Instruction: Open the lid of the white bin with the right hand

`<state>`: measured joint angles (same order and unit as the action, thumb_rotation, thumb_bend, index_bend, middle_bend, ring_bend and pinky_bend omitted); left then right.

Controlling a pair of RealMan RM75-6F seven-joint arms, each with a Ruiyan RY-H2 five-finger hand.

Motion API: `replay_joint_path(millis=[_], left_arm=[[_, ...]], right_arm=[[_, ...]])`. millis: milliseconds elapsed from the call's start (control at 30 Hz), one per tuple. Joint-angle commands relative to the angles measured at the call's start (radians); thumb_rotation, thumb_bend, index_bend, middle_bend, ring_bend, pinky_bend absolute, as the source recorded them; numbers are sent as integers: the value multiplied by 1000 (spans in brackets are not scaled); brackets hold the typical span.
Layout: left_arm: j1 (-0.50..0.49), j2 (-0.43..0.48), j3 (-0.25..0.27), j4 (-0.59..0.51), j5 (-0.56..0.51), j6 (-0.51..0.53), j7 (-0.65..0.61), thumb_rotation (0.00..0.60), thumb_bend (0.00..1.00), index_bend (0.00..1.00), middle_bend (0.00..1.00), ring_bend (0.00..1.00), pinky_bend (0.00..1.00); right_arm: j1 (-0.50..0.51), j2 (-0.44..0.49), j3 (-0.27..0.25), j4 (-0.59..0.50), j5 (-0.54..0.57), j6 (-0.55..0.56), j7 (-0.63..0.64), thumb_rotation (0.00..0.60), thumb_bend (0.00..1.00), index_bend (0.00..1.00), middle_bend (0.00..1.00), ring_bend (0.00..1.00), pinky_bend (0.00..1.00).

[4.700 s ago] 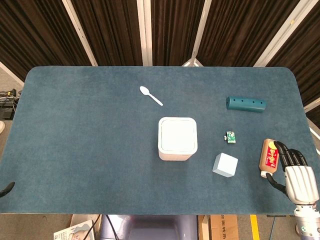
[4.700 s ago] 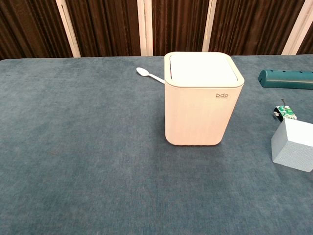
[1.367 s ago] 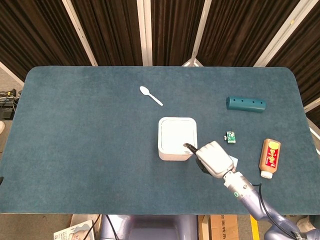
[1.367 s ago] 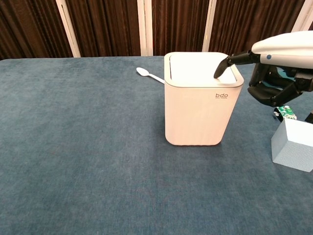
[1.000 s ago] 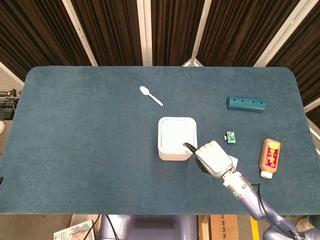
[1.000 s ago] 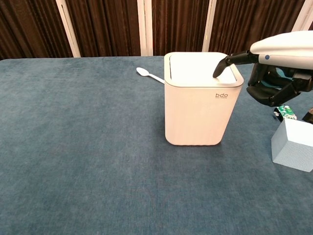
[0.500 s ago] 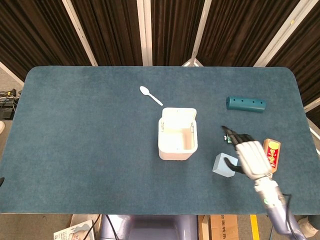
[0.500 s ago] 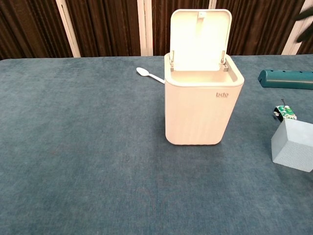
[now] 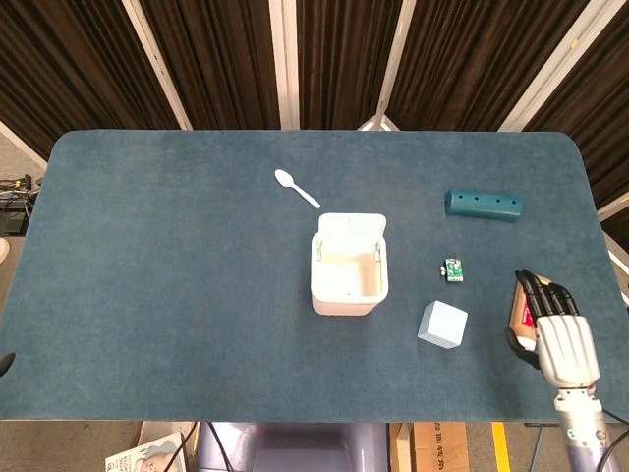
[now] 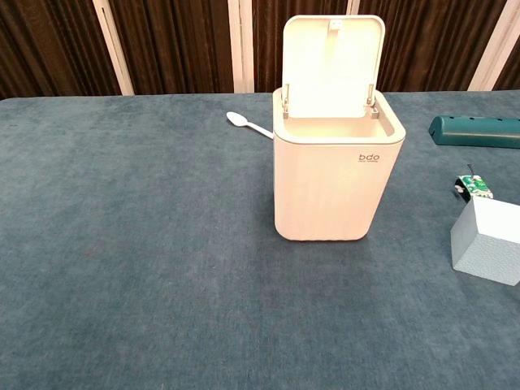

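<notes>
A: Where's the white bin?
B: Mid-table; lid upright, open.
A: Right hand?
B: Near table's rt edge, over brown bottle; fingers extended, holding nothing.

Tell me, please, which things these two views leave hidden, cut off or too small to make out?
- Brown bottle: head view, mostly covered by the right hand; absent from the chest view.
- Left hand: head view, only a dark tip at the frame edge, so its fingers cannot be judged.
- Small green item: both views, too small to identify.
- White bin interior: head view shows little; the bottom is unclear.
</notes>
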<state>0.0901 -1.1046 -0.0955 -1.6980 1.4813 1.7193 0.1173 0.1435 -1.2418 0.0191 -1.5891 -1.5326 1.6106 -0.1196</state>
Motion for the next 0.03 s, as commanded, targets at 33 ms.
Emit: replay_joint_path(millis=[33], left_arm=[[-2, 4, 6, 1, 6, -7, -2, 600, 23, 109, 27, 0, 0]], right_arm=[[-17, -7, -11, -4, -20, 15, 1, 600, 311, 46, 136, 210, 170]])
